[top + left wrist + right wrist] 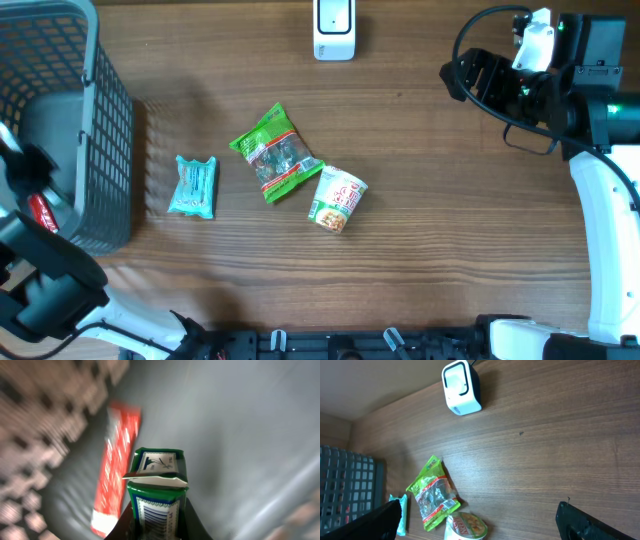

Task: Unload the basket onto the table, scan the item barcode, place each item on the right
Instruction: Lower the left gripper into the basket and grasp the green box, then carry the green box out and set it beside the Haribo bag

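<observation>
In the left wrist view my left gripper (pixel 156 527) is shut on a small green box (pixel 157 487). The box stands upright between the fingers with its barcode label facing the camera. The gripper is down inside the grey basket (pixel 105 120). A red packet (pixel 117 467) lies on the basket floor just left of the box. The white barcode scanner (pixel 333 30) stands at the table's far edge, also in the right wrist view (pixel 461 387). My right gripper (pixel 465 72) hangs open and empty at the far right, well above the table.
A green snack bag (pixel 275 152), a cup of noodles (pixel 338 198) and a teal packet (pixel 193 186) lie mid-table between the basket and the right arm. The basket's mesh walls surround the left gripper closely.
</observation>
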You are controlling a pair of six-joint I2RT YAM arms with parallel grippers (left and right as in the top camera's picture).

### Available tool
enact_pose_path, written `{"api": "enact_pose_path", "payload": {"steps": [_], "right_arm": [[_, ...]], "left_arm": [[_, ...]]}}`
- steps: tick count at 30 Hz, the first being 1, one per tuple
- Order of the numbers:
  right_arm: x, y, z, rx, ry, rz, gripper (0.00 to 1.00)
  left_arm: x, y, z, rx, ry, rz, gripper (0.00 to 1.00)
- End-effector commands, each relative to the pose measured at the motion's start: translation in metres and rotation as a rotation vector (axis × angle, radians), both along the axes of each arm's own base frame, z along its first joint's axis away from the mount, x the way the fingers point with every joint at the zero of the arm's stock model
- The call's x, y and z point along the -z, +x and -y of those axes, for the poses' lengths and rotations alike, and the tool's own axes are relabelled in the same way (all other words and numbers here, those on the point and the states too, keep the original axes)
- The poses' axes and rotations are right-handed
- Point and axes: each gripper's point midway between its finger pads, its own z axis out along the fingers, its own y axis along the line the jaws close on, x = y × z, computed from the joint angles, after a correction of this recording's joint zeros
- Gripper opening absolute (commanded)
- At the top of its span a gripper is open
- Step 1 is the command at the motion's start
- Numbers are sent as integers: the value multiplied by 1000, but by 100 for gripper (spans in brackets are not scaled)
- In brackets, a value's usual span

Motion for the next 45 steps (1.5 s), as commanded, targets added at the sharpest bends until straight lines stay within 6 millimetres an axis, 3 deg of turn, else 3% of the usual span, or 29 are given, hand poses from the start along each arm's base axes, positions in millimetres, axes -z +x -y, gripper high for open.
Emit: {"api": "enact_pose_path", "payload": {"steps": [1,2,5,8,11,14,18,20,25,32,35,39,45], "right_arm": [[-4,2,-1,-2,16,7,100],[-4,2,-1,-2,16,7,100],[-4,2,-1,-2,16,7,100],[-4,2,-1,-2,16,7,100],[-4,2,-1,-2,16,7,100],[-4,2,-1,-2,16,7,100],[-4,2,-1,-2,16,7,100],[-4,2,-1,-2,16,7,100],[-4,2,-1,-2,16,7,100],[-4,2,-1,-2,16,7,100],[-4,2,-1,-2,16,7,100],[-4,2,-1,-2,16,7,100],[-4,2,-1,-2,16,7,100]], "left_arm": [[-123,44,1,48,193,268,5],[-159,56,8,76,249,346,6],[-223,72,33,120,325,491,5],[-278,77,83,122,310,657,10],[-301,68,142,121,206,746,11],[-297,51,205,175,79,722,9],[-260,28,270,292,-45,543,9],[-226,15,301,359,-101,389,11],[-137,7,352,494,-143,131,11],[3,-5,352,397,-119,-37,11],[46,-10,350,386,-120,-34,10],[75,-7,349,384,-121,-2,4],[110,-4,349,388,-113,-67,4]]}}
